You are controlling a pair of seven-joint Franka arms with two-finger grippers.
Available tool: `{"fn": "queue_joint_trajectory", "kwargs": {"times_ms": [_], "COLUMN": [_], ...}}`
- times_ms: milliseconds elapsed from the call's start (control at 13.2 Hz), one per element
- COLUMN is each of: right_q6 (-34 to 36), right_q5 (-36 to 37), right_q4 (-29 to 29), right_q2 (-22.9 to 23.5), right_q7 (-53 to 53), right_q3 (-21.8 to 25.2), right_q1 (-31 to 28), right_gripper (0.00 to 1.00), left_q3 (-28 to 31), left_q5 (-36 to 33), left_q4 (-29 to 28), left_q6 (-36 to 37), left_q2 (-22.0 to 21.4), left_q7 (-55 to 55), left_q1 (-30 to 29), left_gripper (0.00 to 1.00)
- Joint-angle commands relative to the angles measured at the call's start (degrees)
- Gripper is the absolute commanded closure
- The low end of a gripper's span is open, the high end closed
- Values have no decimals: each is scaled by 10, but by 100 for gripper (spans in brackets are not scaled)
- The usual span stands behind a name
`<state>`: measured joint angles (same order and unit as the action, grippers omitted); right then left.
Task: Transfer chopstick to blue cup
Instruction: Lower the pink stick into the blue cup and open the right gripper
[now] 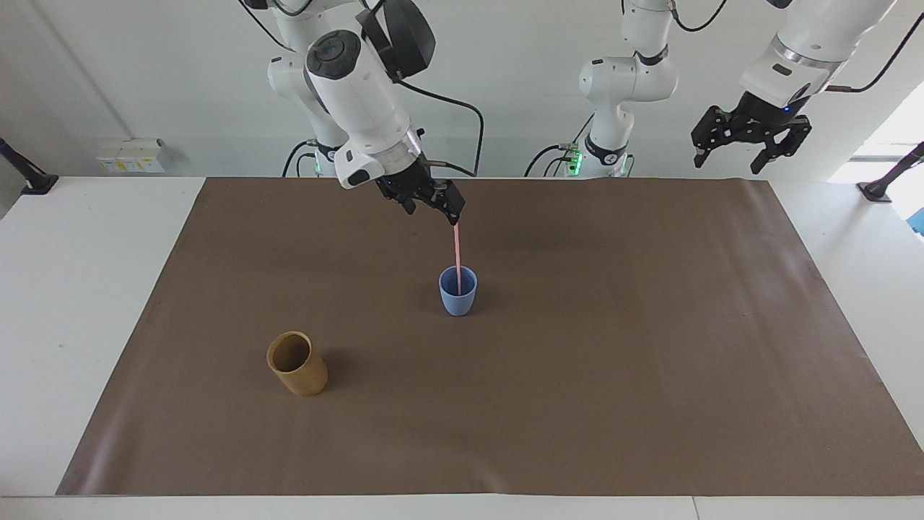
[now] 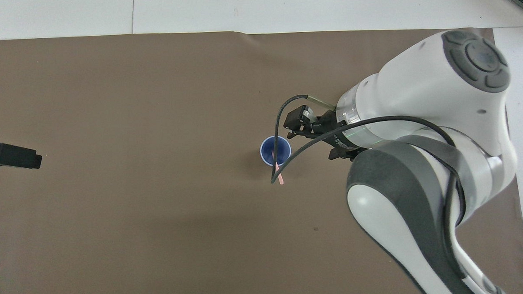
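The tan cup (image 1: 297, 363) is seen well apart from the right gripper (image 1: 430, 206), and no trouble is expected from it unless a wide retreat is swept low toward the right arm's end. The right gripper is found with its jaws spread wide and nothing held between them. It hangs over the stretch just to the right of the blue cup (image 1: 458, 292). The chopstick (image 1: 457, 249) is stood in that cup almost upright, its lower end inside and its upper end clear of the fingertips. Tip and stick are not seen to touch. The main risk is judged to lie there: if the gripper is drawn away sideways rather than upward, the stick could be knocked, and the light cup tipped or the stick levered out. The black cable (image 2: 278, 133) is looped close over the cup in the overhead view, so a snag on the stick's top is also conceivable. The left gripper (image 1: 751, 148) is held open and empty, high over the left arm's end, where that arm waits. A brown mat (image 1: 613, 347) is laid flat on the white counter (image 1: 86, 289), with a plain white wall and a socket box (image 1: 133, 154) seen at the robots' end.
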<state>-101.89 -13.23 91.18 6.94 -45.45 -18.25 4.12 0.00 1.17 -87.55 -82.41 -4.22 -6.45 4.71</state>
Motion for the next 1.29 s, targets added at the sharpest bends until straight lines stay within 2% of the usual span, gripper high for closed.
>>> {"fn": "queue_joint_trajectory", "kwargs": {"times_ms": [0,152,304,608,1064,1216], "right_q6": [5,14,16,47,160,166], "right_q5": [39,64,108,140,145,140], "right_q4": [14,12,10,4,-19,-20], "right_q2": [-49,-67,-71,-82,-108,-107], "right_q7": [76,136,143,164,332,358], "right_q3": [-2,-1,-2,3,99,138], "right_q1": [-47,-67,-68,-68,-54,-39], "right_gripper": [0,0,0,0,0,0], "left_q3": [1,1,1,1,1,1], "left_q5": [-1,-1,-1,-1,-1,-1], "left_q4": [-7,-7,-7,-8,-7,-7], "left_q6": [8,8,8,8,8,8], "left_q2": [-10,-10,-10,-10,-10,-10], "left_q7": [2,2,2,2,2,2], "left_q1": [-5,-3,-3,-3,-3,-3], "left_gripper": [0,0,0,0,0,0]}}
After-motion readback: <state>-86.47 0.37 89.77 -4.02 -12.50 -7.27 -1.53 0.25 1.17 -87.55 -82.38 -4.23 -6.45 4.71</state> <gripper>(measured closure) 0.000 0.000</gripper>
